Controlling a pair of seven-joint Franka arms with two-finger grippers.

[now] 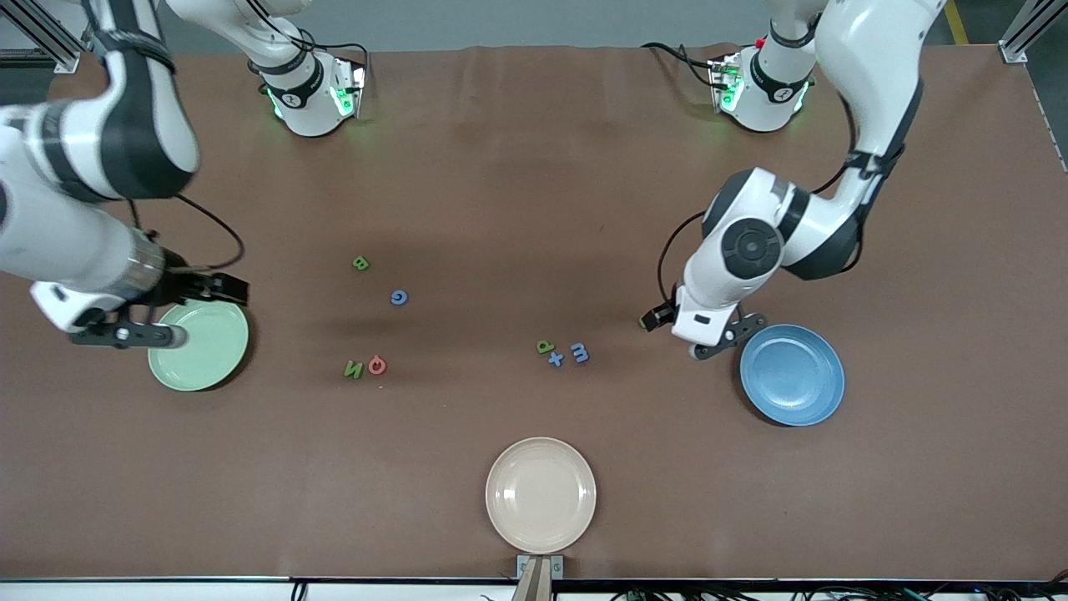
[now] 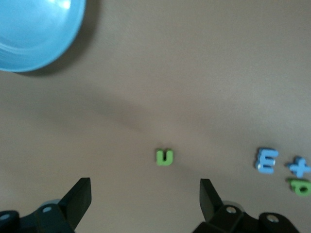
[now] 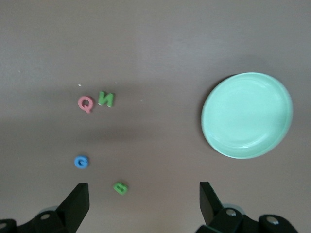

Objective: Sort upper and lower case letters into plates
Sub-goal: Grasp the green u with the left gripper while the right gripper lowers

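Left gripper (image 2: 146, 194) — fingers spread, empty, over small green n (image 2: 164, 157); right gripper (image 3: 144, 199) — spread, empty, beside green plate (image 1: 200, 351).

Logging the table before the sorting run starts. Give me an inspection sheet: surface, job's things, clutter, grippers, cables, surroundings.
Surface: brown table, no spills seen.
Job's things: green plate and blue plate, both holding nothing. Green B, blue G, green N and red Q lie toward the right arm's end; green p, blue t, blue m and green n toward the left arm's end.
Clutter: beige plate, nearest the front camera.
Grippers: left gripper open over the n; right gripper open, holding nothing, above the green plate's rim.
Cables: black cables along both arms.
Surroundings: metal frame posts at the table's corners.
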